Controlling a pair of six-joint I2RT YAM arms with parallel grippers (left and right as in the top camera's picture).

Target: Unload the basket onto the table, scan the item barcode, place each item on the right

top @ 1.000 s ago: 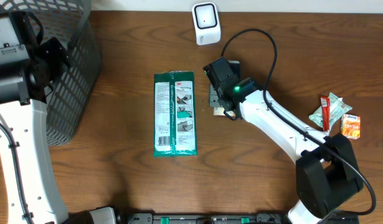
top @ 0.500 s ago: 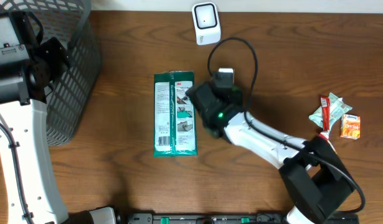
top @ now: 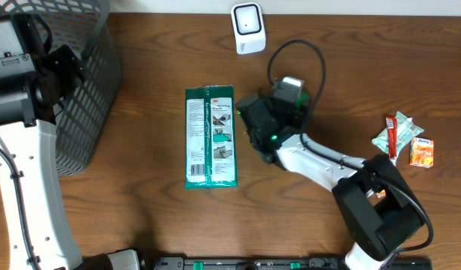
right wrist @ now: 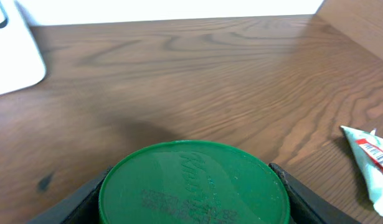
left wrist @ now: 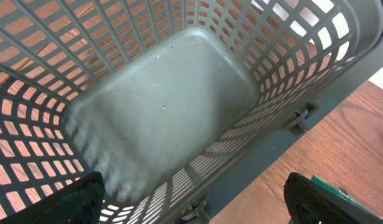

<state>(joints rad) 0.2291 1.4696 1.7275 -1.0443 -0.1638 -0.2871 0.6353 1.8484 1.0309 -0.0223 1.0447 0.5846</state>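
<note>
The right claw (right wrist: 191,194) is clenching a green-lidded tub (right wrist: 194,177) by its round sides, above the middle of the desk (top: 140,210), short of the white scanner (top: 247,28) standing at the far edge. The left claw (left wrist: 197,205) is hanging released and empty over the basket (left wrist: 166,106) at the far left corner.

The lid is facing the wrist camera and no barcode is showing, so the code may be pointing away from the scanner, which is sitting off to the left in the wrist view; a pass from here is likely missing it. Turning the wrist to fix that is risking a slip, since smooth round walls are giving the fingers little bite. The arm is also hovering just beside the green packet (top: 211,137), which a swing could shove, and the looped cable (top: 297,42) could snag.
</note>
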